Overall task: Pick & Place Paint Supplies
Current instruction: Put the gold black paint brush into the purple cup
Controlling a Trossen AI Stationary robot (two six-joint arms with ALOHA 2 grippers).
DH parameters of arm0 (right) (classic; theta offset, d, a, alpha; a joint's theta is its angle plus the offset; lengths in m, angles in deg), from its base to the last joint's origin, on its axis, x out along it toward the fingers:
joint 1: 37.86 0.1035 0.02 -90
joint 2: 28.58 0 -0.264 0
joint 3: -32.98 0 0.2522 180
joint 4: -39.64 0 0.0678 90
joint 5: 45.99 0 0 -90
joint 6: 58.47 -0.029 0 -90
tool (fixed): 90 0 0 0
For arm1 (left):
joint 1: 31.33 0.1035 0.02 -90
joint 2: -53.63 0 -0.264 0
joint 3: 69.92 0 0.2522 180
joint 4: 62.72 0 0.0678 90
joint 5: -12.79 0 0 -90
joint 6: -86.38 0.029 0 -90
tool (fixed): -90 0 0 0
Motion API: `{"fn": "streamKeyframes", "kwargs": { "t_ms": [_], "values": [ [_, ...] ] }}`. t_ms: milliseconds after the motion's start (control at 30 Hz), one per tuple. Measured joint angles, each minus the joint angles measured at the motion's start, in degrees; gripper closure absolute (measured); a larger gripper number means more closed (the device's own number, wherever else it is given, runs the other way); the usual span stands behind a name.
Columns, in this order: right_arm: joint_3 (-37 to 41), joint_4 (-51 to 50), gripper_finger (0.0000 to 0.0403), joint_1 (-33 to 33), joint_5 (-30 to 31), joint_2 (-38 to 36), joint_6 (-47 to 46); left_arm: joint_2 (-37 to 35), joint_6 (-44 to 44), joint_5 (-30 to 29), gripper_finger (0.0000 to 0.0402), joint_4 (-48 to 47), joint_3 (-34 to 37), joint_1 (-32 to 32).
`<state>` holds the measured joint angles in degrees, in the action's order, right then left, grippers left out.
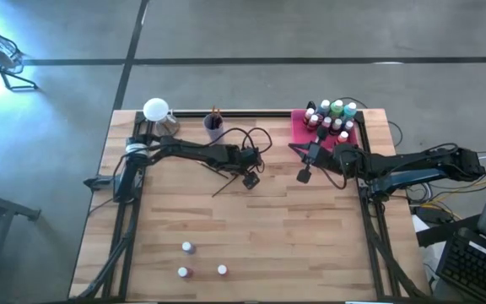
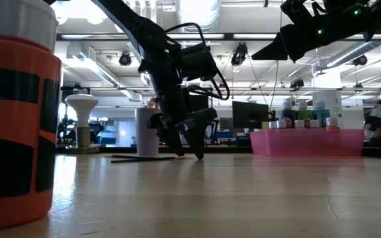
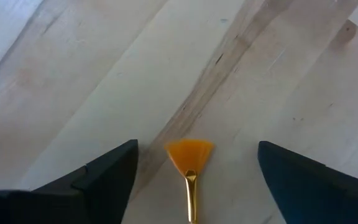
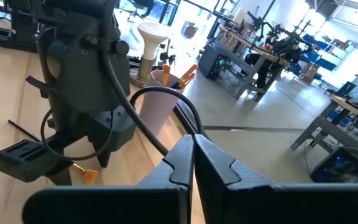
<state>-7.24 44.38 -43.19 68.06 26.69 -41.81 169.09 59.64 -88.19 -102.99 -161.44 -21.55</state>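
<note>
The left gripper (image 1: 251, 179) is down at the table near the middle of the back half, its two dark fingers (image 3: 104, 174) standing wide apart with the orange fan tip of a brush (image 3: 189, 154) lying on the wood squarely between them, nothing gripped yet. In the high view that brush (image 1: 228, 182) shows as a thin dark line running out from under the gripper toward the left arm's side. The right gripper (image 1: 305, 175) hangs above the table just in front of the pink tray (image 1: 297, 127), jaws pressed together and empty, so that arm looks to be waiting. As for progress: a good cluster of white-capped paint bottles (image 1: 332, 116) stands on the tray at the back right corner, and the lilac cup (image 1: 213, 128) at the back edge has a few brush heads poking out, so much of the sorting looks done. What is left, by the look of it, is this brush, another brush and three small bottles (image 1: 188, 247) standing well apart from everything near the front edge. The likely next call is a close on the brush's slim handle, which sits flat on the wood and leaves little to bite.
</note>
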Motion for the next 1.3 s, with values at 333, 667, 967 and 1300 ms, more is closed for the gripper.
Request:
{"fn": "streamKeyframes", "kwargs": {
  "t_ms": [333, 667, 967, 1300],
  "values": [
    [0.0, -0.09, 0.0394, 0.02, 0.0, 0.0, -0.09, -0.09, -0.31, 0.66, 0.0161, -0.68, -0.04, 0.0],
    [0.0, -0.09, 0.0394, 0.07, 0.0, 0.02, 0.0, -0.11, -0.38, 0.83, 0.0234, -0.69, 0.03, 0.0],
    [0.0, -0.06, 0.0394, 0.04, 0.0, 0.02, -0.01, -0.11, -0.35, 0.91, 0.0286, -0.48, 0.07, -0.02],
    [0.0, -0.26, 0.0394, 0.04, 0.01, 0.02, -0.07, -0.09, 1.22, 1.13, 0.0341, -0.34, -0.54, -0.02]
  ]
}}
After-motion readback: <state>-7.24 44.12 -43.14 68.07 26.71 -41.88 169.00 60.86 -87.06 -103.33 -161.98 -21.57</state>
